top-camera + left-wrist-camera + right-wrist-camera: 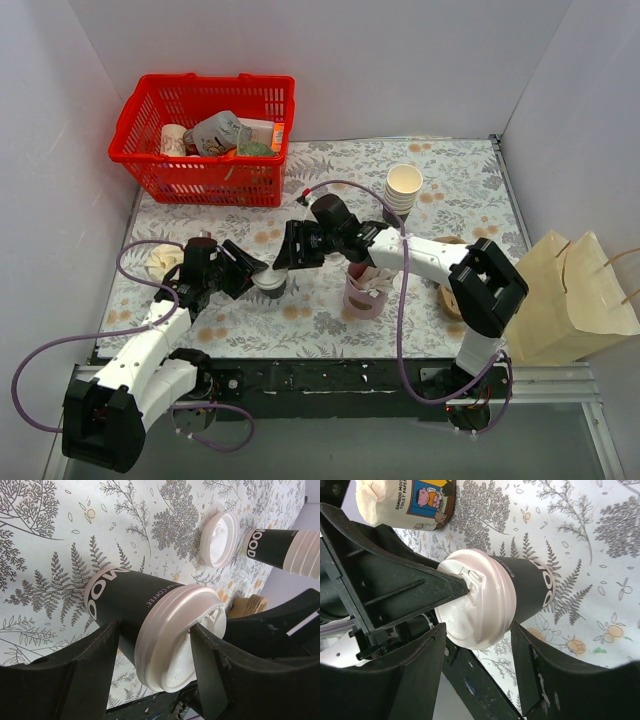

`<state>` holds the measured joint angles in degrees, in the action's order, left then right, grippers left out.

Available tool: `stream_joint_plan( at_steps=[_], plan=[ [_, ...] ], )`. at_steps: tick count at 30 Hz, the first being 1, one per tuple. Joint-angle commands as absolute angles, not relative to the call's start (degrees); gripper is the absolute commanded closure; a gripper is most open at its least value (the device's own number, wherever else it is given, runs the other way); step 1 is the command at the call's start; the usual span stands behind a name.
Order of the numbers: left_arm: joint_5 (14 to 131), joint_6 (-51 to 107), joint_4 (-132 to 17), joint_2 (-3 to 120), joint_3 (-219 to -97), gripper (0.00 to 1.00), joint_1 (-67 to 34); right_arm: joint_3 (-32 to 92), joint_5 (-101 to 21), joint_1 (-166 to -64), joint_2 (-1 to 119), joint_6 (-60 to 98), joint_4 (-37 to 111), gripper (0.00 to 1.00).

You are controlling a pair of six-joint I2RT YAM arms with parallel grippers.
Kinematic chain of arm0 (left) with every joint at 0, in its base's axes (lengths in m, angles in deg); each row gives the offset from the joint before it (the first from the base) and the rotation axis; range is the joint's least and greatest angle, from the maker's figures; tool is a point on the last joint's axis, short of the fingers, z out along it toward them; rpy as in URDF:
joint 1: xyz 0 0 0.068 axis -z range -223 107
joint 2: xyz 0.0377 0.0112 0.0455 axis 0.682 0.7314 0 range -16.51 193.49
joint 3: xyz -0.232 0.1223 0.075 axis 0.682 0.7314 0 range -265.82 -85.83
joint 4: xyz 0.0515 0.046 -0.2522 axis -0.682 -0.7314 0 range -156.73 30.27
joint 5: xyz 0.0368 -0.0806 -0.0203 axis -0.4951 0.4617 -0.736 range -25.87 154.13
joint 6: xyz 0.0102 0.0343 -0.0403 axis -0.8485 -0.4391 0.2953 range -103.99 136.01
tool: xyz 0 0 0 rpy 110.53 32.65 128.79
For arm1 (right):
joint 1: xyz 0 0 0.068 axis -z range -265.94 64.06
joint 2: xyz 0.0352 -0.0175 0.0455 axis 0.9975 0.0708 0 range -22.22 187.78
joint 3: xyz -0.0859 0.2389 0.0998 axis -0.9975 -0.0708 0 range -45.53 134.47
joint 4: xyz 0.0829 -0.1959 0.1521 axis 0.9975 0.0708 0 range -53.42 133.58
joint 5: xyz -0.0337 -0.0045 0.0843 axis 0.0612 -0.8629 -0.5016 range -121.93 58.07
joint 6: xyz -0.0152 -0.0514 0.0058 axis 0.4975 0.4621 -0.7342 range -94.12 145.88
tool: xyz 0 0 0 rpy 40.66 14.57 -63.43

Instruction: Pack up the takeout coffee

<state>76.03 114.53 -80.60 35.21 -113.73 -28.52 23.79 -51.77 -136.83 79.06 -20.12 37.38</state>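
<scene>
The takeout coffee [270, 282] is a dark brown cup [130, 600] with a white lid [480, 600], standing on the floral cloth near the table's middle left. My left gripper [155, 630] is part open around it at the lid end, one finger against the cup's side and the other against the lid. My right gripper [477, 630] reaches in from the right [290, 255]. It is part open, its fingers at the lid. In the right wrist view a left finger [420, 590] touches the lid.
A red basket [205, 130] of goods stands at the back left and a stack of cream cups [403, 185] at the back right. A pink cup [365, 298] sits under the right arm. Beyond the coffee lie a loose white lid [220, 537] and another dark cup [272, 547]. A paper bag [575, 290] stands off the table's right edge.
</scene>
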Motion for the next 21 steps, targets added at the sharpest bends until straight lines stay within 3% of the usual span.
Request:
stream_joint_plan(
  at_steps=[1, 5, 15, 21],
  plan=[
    [75.29, 112.08, -88.56, 36.40, -112.90, 0.45, -27.97, 27.33, -45.39, -137.09, 74.21, -15.00, 45.08, 0.38],
    [75.38, 112.16, -88.65, 36.14, -112.81, 0.45, -27.97, 30.06, -42.57, -137.27, 74.02, -12.26, 51.24, 0.39],
    [75.73, 111.99, -88.74, 36.57, -113.07, 0.45, -27.97, 35.77, -38.70, -139.11, 77.63, -11.38, 60.04, 0.58],
    [76.26, 112.16, -88.47, 36.31, -112.81, 0.45, -27.97, 37.79, -38.44, -140.17, 80.35, -11.56, 61.80, 0.59]
  ],
)
